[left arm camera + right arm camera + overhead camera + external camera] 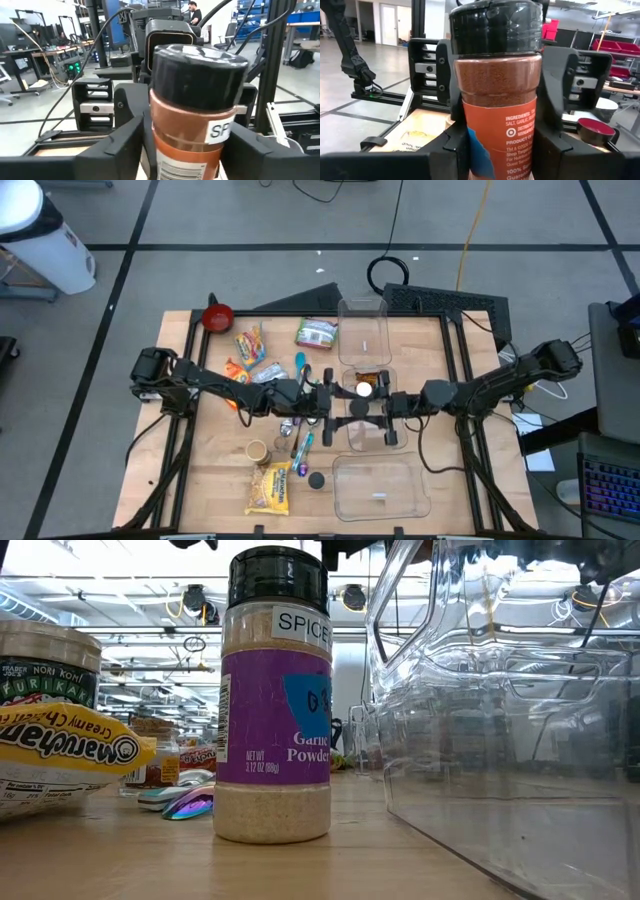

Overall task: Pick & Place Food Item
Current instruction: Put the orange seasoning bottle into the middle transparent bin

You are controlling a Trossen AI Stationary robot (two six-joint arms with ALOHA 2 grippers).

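Both arms meet at the middle of the wooden surface [215, 455], over the middle clear plastic container [367, 412]. Between them stands one spice jar [496, 90] with a black cap and reddish-brown contents, upright. The left pincer has its fingers flanking the jar, one to each side of the body below the cap; whether they press it or only bracket it cannot be told. The right pincer faces it from the other side, part open, not yet holding the jar. From overhead the jar shows as a black disc [363, 390] between the two wrists. Two more clear containers lie in line with the middle one: one toward the far edge [362, 330], one toward the near edge [378, 488]. On the left half of the surface: a red bowl [217, 316] at the far corner, a green packet [316, 333], orange snack wrappers [248, 350], a blue spoon [300, 363], a yellow Maruchan noodle packet [269, 487]. At surface level a garlic powder jar [274, 700], purple label and black cap, stands upright just beside the near container's wall [500, 750], with a furikake jar [45, 665] behind the noodle packet.
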